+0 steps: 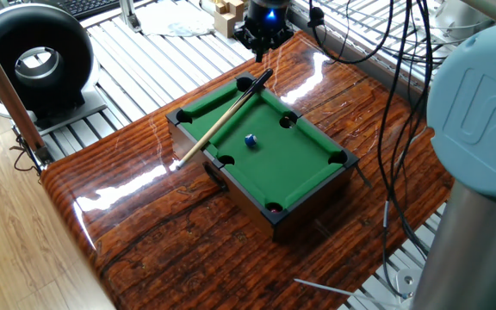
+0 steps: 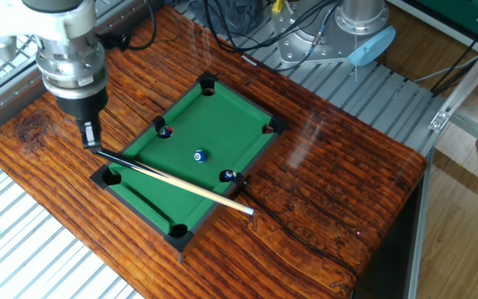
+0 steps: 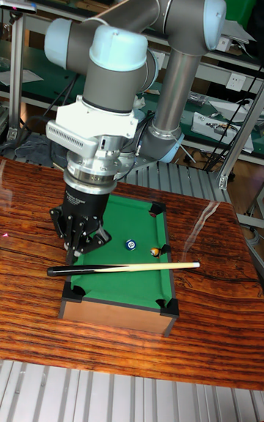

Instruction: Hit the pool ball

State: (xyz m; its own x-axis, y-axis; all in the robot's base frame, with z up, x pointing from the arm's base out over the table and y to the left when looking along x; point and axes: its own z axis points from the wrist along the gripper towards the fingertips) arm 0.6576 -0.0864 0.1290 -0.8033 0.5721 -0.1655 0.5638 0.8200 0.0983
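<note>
The pool ball lies mid-felt on the mini table, the cue resting across its rails.

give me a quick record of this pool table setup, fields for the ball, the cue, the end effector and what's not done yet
pool ball: blue pool ball on the green felt near the middle of the mini pool table
cue: cue stick lies across the table's rails, dark butt end by the end effector
end effector: end effector just above the cue's butt, holding nothing; partly open
not done: cue not grasped, ball not yet hit
</note>
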